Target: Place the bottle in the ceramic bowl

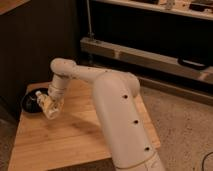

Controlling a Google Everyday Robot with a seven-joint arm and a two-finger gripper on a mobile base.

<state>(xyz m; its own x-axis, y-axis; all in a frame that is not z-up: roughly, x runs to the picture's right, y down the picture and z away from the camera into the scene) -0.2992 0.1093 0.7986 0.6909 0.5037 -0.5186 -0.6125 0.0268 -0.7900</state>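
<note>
gripper (49, 108): I see it hanging at the right rim of the ceramic bowl (29, 106), under a wrist bent down toward the bowl
grasp: pinching the bottle (42, 100), with the bottle's body caught between the jaws
bottle: tilted, its white cap pointing up and left, over the bowl's right edge; I cannot tell whether it touches the bowl
ceramic bowl: black and glossy, its right side partly hidden behind the bottle and gripper
wooden table (75, 135): carries the bowl at its far left edge and stretches right and toward me from it
arm (117, 115): thick and white, it reaches in from the right of the bowl
metal rail (150, 56): well behind and to the right of the bowl, along dark shelving
</note>
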